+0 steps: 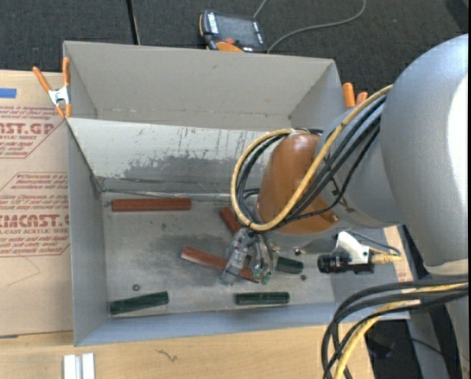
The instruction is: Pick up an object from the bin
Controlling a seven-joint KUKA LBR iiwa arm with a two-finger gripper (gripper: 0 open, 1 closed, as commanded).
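The pincer [243, 268] is low over the right end of a reddish-brown stick [202, 257] lying mid-floor in the bin [85, 235]. I cannot tell how far it is open. A green stick [262, 298] lies just nearer, along the near wall. Bare floor lies to the left.

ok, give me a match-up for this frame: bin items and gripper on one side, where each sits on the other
Things:
1 long red-brown bar
2 another long red-brown bar
3 two long green bars
4 gripper

Places:
A along the floor's front edge
B over the floor, right of centre
C foot of the back wall, left
D mid-floor, tilted, right end by the gripper

Pairs: 1-C, 2-D, 3-A, 4-B
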